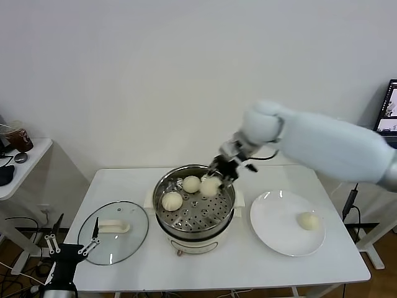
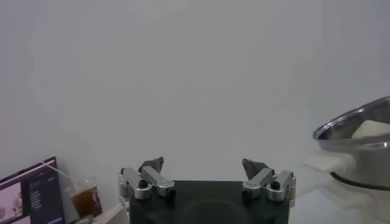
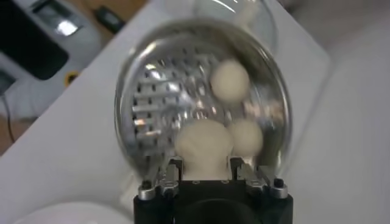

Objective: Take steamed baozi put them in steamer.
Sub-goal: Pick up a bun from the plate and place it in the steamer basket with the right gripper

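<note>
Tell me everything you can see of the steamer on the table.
The steamer is a round pot of shiny steel on a white base, standing upright mid-table, uncovered. Its perforated tray carries two baozi; a third baozi sits between the jaws of the right gripper above the tray. The glass lid lies to its left, the white plate to its right.

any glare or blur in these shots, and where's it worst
Right wrist view: the steamer tray throws bright patches of glare, and the bun between the right gripper's jaws looks soft, like everything around it. Head view: even light; the glass lid reflects faintly and the plate shows small highlights. Left wrist view: mostly blank wall, with the steamer's rim gleaming at the frame edge.
</note>
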{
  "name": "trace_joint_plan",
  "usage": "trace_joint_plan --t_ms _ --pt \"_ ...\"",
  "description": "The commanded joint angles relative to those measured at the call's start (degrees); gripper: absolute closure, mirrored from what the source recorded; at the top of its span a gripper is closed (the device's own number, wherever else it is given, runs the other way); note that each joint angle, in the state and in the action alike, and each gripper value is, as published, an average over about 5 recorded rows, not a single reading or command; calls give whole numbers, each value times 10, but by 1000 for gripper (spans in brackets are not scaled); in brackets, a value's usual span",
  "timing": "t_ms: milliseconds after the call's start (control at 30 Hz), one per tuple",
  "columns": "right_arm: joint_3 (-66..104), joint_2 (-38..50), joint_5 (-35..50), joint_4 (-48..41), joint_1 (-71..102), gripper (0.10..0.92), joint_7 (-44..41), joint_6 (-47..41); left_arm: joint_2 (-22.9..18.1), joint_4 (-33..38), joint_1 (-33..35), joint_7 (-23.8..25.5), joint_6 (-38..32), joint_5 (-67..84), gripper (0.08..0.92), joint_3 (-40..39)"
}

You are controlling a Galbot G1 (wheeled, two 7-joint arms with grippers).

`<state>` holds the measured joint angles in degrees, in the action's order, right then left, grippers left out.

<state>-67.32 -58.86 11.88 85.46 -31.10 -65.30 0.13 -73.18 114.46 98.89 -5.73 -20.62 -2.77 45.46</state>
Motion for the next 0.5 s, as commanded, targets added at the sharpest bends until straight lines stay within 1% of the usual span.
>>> trace_joint_plan --t_ms 33,333,500 --pt "-71 -129 -67 -20 5 550 11 141 -3 1 2 0 -1 2 177 7" --pt "-77 -131 -158 -45 38 550 8 213 -7 -3 1 -1 -2 4 177 6" --pt "-76 -123 -170 -49 50 550 3 227 -7 -6 2 -1 -3 4 177 6"
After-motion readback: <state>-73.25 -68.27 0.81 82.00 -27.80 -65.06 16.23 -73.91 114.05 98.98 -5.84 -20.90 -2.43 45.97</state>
